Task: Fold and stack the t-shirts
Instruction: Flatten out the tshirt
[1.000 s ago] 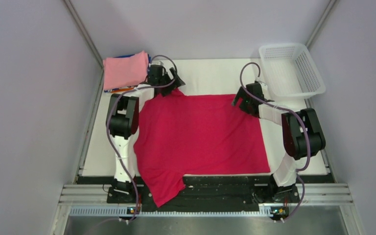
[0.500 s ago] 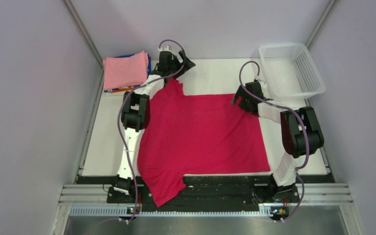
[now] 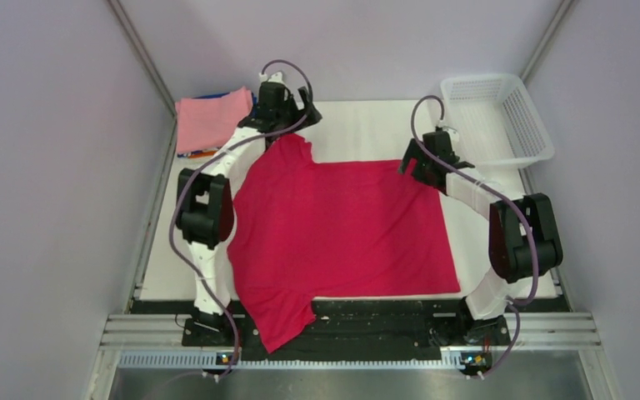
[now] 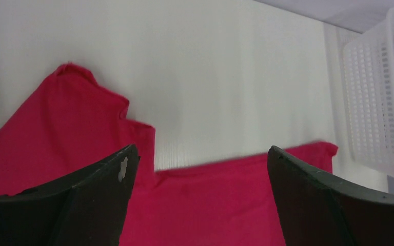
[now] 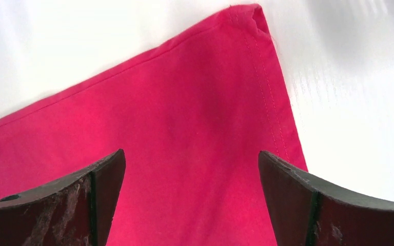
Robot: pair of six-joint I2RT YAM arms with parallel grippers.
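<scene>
Top external: plain crimson-red cloth t-shirt (image 3: 342, 225) lies spread on the white table (image 3: 358, 125), folded light pink t-shirt (image 3: 208, 119) sits far-left. Left wrist: left gripper (image 4: 201, 156) gaping wide, empty, above the red sleeve. Right wrist: right gripper (image 5: 191, 156) also wide apart, empty, over a shirt corner.

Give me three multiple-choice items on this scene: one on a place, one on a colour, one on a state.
1. Where is the white mesh basket? A. far right corner B. far left corner C. near edge
2. What colour is the spread-out t-shirt? A. blue B. crimson C. white
3. How is the left gripper? A. shut on a sleeve B. open C. out of view
A: the top view shows it at the far right. B: every view shows crimson cloth. B: its wrist view shows the jaws apart, nothing between.
</scene>
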